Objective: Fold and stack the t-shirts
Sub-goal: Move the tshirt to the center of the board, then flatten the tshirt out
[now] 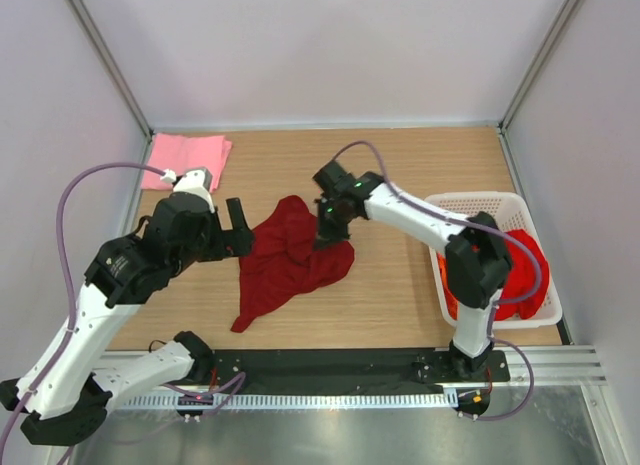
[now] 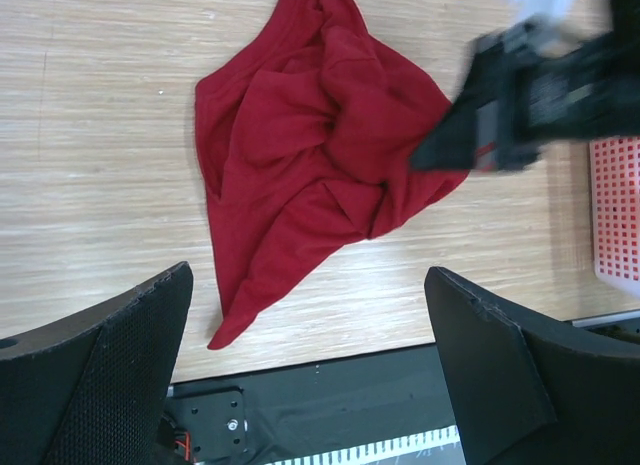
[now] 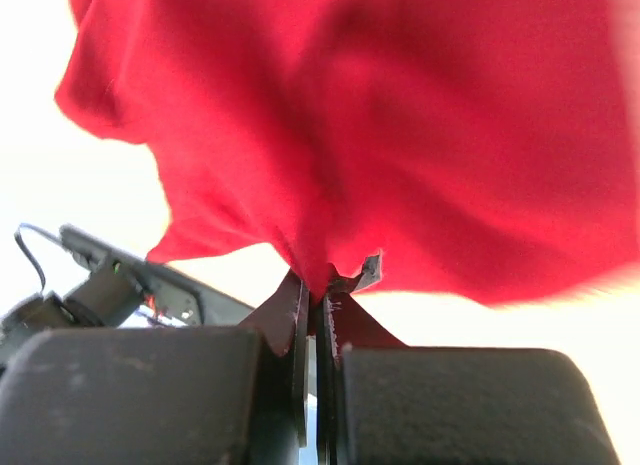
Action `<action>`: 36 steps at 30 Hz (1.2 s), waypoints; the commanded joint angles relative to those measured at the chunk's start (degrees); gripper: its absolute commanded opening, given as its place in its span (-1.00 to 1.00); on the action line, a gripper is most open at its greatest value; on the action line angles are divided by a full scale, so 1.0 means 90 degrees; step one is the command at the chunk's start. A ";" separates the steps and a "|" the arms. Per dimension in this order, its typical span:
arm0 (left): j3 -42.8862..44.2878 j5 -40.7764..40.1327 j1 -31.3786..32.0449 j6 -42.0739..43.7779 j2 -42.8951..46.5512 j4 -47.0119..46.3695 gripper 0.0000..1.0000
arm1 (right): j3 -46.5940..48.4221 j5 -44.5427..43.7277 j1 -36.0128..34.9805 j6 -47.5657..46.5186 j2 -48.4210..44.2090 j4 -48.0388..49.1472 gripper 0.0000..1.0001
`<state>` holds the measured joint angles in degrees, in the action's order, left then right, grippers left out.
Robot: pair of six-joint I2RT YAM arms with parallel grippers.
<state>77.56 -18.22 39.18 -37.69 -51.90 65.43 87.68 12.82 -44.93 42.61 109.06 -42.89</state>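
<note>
Currently: pink shirt point(image 1: 188, 157) folded; maroon shirt point(image 1: 290, 260) crumpled, right gripper point(image 3: 318, 300) pinching it, left gripper point(image 2: 310, 285) agape; red point(image 1: 522, 260), orange point(image 1: 450, 285) shirts in basket point(image 1: 470, 199).

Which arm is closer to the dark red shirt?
Right. The right arm has its jaws shut on the maroon shirt; the left arm hangs beside it, jaws open.

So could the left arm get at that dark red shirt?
Probably yes: the left end effector hangs open right beside the maroon t-shirt, with nothing between them. The right end effector pinches its far side, out of the way.
</note>
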 commanded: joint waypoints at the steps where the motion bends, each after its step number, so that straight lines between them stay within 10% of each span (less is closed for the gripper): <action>1: 0.0025 0.0129 -0.0027 0.0262 -0.0170 -0.0268 0.97 | 0.0229 -0.0974 0.0957 -0.0632 -0.1247 -0.1500 -0.98; 17: -0.0121 0.1076 -0.0027 0.0380 -0.1899 0.0122 0.82 | 0.1291 -0.2810 0.3096 -0.2088 -0.1541 -0.2666 -0.98; 30: -0.0590 0.1097 -0.0124 0.0155 -0.2904 -0.0015 0.82 | 0.2826 -0.1796 0.3732 -0.2098 -0.1278 -0.1952 -0.98; 36: -0.1175 0.1534 -0.0719 0.0184 -0.3208 -0.0608 0.28 | 0.2300 -0.1503 0.3732 -0.2176 -0.1482 -0.1758 -0.98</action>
<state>68.73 -6.37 35.40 -36.05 -81.32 62.92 110.00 -2.76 -11.27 24.05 96.79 -61.06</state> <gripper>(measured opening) 0.685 0.047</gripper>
